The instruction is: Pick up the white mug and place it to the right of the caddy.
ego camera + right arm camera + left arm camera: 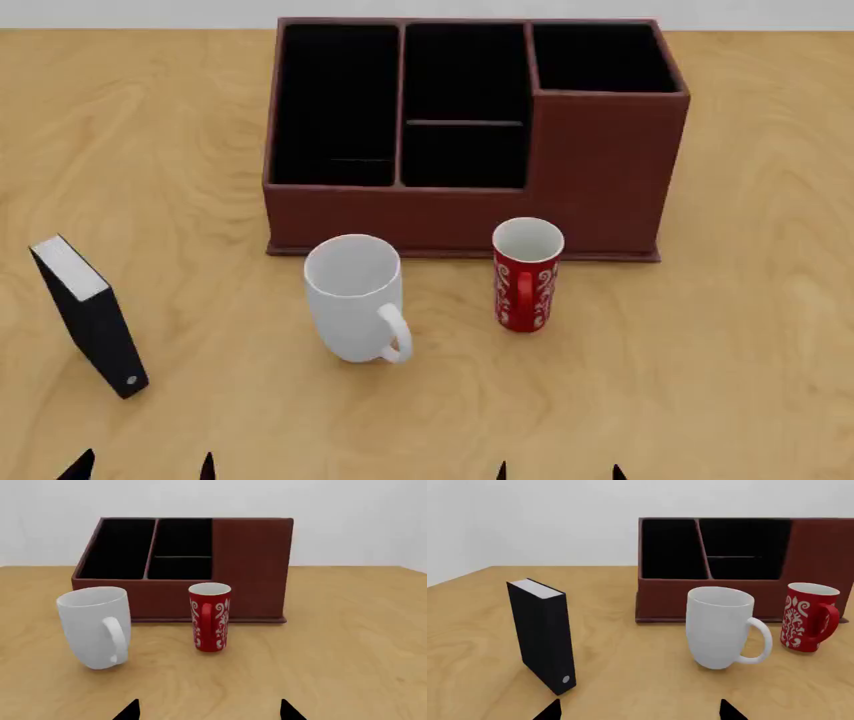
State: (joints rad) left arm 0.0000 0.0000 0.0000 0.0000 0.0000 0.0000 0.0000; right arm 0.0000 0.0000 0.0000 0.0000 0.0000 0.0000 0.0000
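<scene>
The white mug (pixel 354 297) stands upright on the wooden table, just in front of the caddy (pixel 587 170), handle to the right and partly toward me. It also shows in the left wrist view (pixel 719 627) and the right wrist view (pixel 93 626). The reddish-brown caddy (pixel 814 550) (pixel 250 565) stands at the back, its compartments empty. My left gripper (pixel 144 468) is open and empty near the table's front edge, left of the mug; only its fingertips (pixel 549 712) show. My right gripper (pixel 558 472) is open and empty at the front edge, its fingertips (pixel 289 711) well short of the mugs.
A red mug with white swirls (pixel 526 275) stands right of the white mug, close to the caddy's front (pixel 807 617) (pixel 210 616). A small black book-like box (pixel 91 316) stands upright at the left (pixel 544 632). Bare table (pixel 761 330) lies right of the caddy.
</scene>
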